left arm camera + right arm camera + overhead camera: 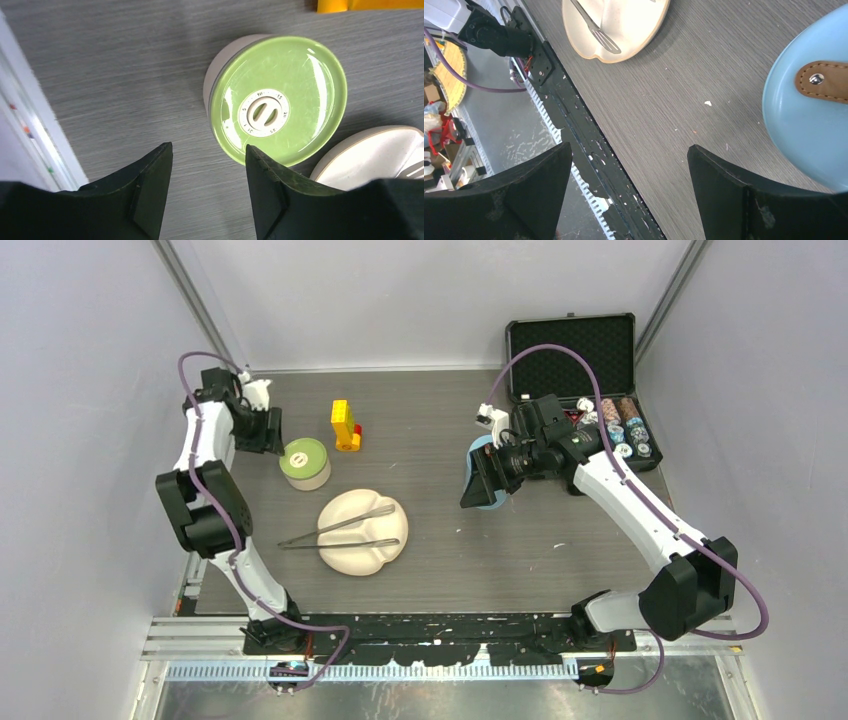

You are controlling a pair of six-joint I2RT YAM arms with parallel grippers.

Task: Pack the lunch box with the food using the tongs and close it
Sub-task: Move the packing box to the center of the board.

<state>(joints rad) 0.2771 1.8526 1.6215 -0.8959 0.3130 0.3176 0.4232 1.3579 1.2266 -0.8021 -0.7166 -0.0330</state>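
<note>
Left wrist view: left fingers (pixel 145 200) and right fingers (pixel 729 200) both open, empty; we should centre over the round green-lidded bowl (pixel 277 100).

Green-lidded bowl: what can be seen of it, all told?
A small round bowl with a pale wall, closed by a glossy green lid with a white numbered dial at its centre. It stands upright on the table, close to the plate's rim; the left gripper is open beside it, not gripping.
</note>
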